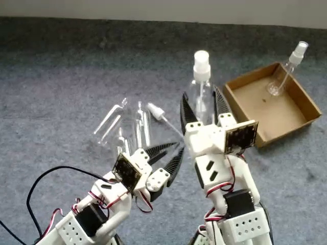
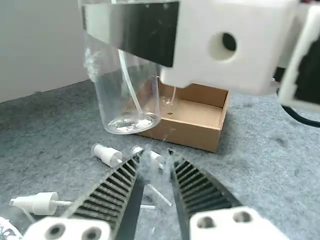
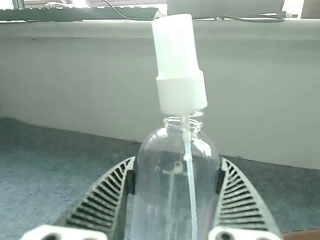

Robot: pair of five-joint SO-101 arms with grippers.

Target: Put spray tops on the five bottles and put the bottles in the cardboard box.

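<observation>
My right gripper [image 1: 201, 94] is shut on a clear round bottle [image 1: 200, 104] and holds it upright above the carpet. A white spray top [image 3: 177, 65] sits on the bottle's neck [image 3: 182, 121], its tube hanging inside. My left gripper [image 1: 179, 147] stands open just beside and below the bottle, nothing between its fingers. Several bare clear bottles [image 1: 125, 125] lie on the carpet to the left. Loose spray tops [image 2: 107, 154] lie near them, one [image 1: 157, 112] by the bottles. The cardboard box [image 1: 301, 97] at the right holds one capped bottle [image 1: 286, 71] leaning on its far wall.
Grey carpet covers the whole surface. A black cable [image 1: 38, 186] loops beside the left arm's base. The box [image 2: 200, 135] lies just behind the held bottle [image 2: 127, 95] in the left wrist view. A pale wall runs along the back.
</observation>
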